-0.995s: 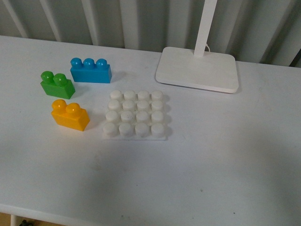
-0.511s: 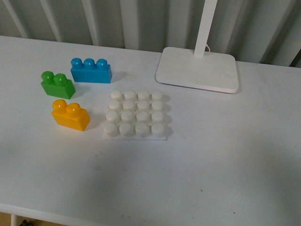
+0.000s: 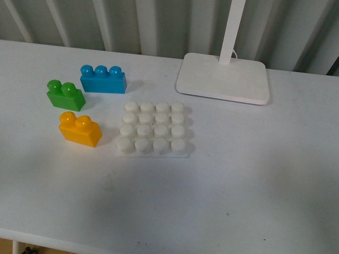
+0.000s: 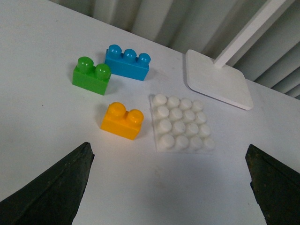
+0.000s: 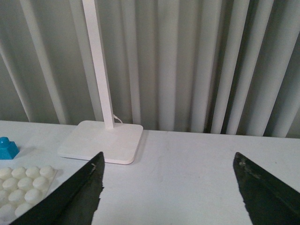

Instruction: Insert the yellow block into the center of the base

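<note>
Front view: yellow block [image 3: 79, 129] on worktop [image 3: 238, 185], 9 o'clock of base [image 3: 152, 129], just beside.
Left hand [image 4: 168, 146]: spread wide, gripping nothing.
Right hand [image 5: 168, 154]: spread wide, gripping nothing.

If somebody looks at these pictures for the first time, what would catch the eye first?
The three bright bricks on the white table: the yellow block lies just left of the studded base, the green brick behind it, the blue brick further back. A white lamp foot stands behind the base. The left gripper and the right gripper are open, fingers wide apart, holding nothing.
</note>
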